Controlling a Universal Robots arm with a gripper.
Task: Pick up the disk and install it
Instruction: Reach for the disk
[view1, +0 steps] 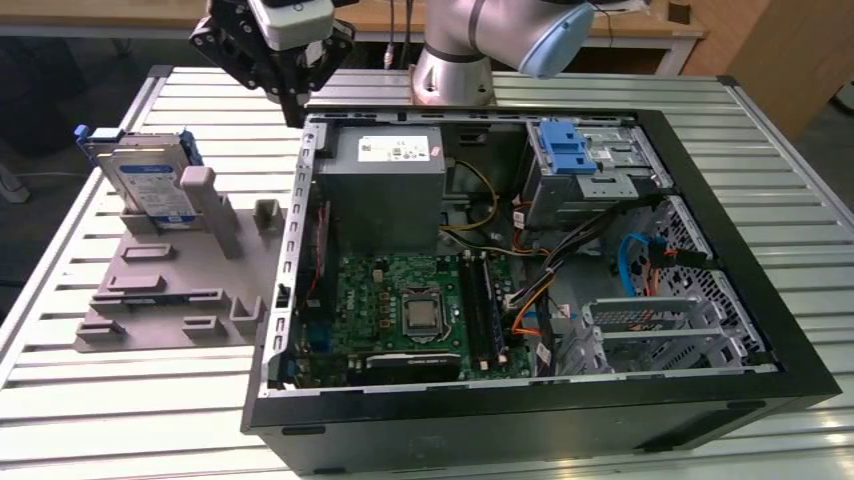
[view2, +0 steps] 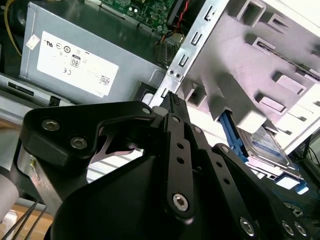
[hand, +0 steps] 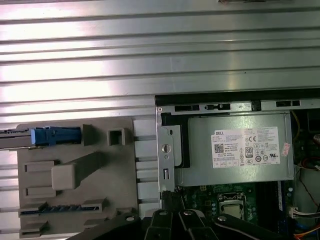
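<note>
Ribbed metal table (view1: 134, 400), open black computer case (view1: 534, 410), disk (view1: 140, 180) outside it
In a grey moulded holder (view1: 160, 300) at the exterior view's left the flat, blue-framed disk is stood on edge; the black gripper (view1: 295, 112) is held near the case's corner, fingers drawn together, empty

Shiny ribbed metal forms the table (view1: 134, 420); blue plastic frames the disk (view1: 150, 185).

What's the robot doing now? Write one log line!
gripper: shut, empty, near case edge | disk: standing in grey holder, untouched
</note>
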